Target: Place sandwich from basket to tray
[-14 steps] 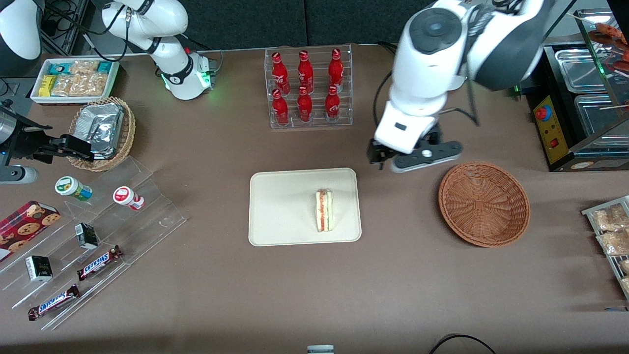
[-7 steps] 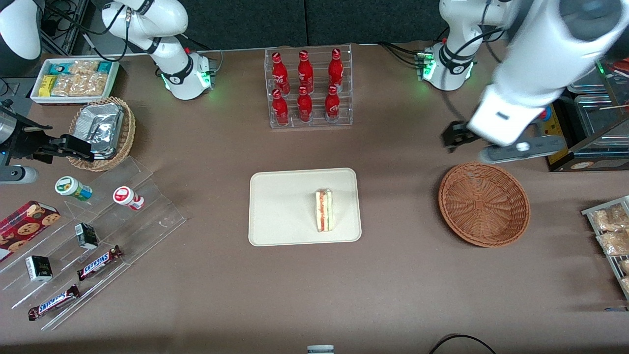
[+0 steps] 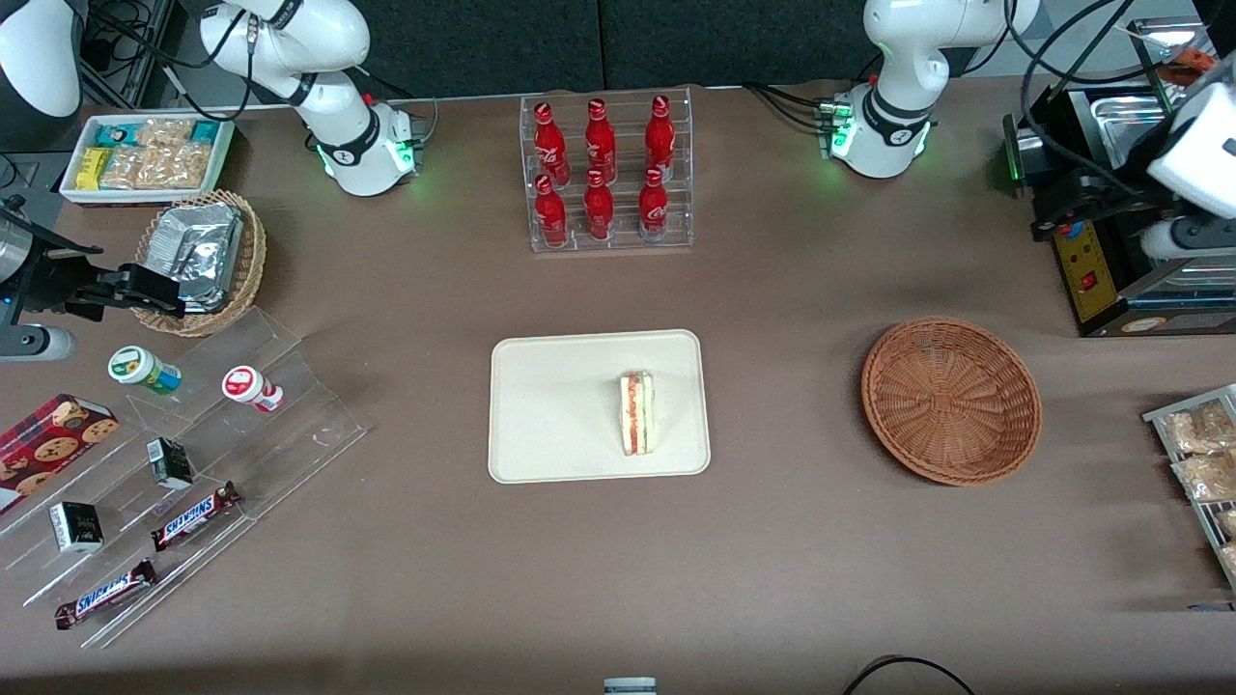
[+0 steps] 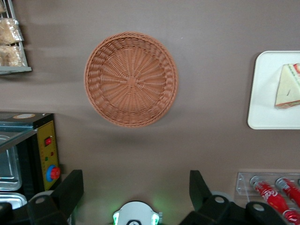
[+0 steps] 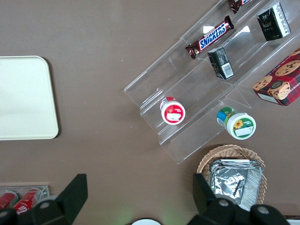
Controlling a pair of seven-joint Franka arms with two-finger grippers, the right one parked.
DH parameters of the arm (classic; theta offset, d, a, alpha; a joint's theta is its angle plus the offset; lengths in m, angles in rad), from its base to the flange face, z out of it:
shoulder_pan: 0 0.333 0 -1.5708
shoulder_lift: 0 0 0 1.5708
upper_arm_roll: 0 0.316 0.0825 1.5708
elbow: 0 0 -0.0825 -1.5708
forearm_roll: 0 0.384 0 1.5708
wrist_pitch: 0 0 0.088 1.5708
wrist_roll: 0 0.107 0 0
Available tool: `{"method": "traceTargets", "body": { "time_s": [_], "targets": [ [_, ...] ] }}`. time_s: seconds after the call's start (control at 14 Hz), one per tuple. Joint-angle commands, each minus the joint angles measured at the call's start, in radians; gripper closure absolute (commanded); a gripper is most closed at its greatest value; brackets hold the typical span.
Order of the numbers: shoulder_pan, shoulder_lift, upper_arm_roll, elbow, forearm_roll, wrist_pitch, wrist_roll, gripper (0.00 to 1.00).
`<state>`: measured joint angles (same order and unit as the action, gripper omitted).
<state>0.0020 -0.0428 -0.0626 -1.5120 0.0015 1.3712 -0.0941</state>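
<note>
The sandwich (image 3: 636, 415) lies on the cream tray (image 3: 550, 405) in the middle of the table, its red and green filling showing along its cut edge. The reddish-brown basket (image 3: 951, 401) stands empty beside the tray, toward the working arm's end. My left gripper (image 3: 1054, 218) is open and empty, raised high over the black appliance at that end, well away from basket and tray. In the left wrist view the gripper (image 4: 135, 182) has its fingers wide apart above the bare table, with the basket (image 4: 131, 78), the tray (image 4: 265, 101) and the sandwich (image 4: 287, 89) in sight.
A clear rack of red bottles (image 3: 608, 174) stands farther from the camera than the tray. A black appliance with a red button (image 3: 1089, 253) and a rack of snack packets (image 3: 1197, 454) sit at the working arm's end. A clear stepped shelf with candy bars (image 3: 193, 463) sits at the parked arm's end.
My left arm has swung away from beside the tray, past the basket, out to the working arm's end of the table. The sandwich, tray and basket have not moved.
</note>
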Motion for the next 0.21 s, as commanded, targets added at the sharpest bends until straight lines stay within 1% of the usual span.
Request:
{"method": "traceTargets", "body": {
  "time_s": [0.0,0.14],
  "targets": [
    [-0.019,-0.009,-0.003,-0.017,-0.006,-0.006,0.016,0.0],
    [-0.022,-0.008,-0.003,-0.017,-0.006,0.0,0.016,0.0]
  ]
}}
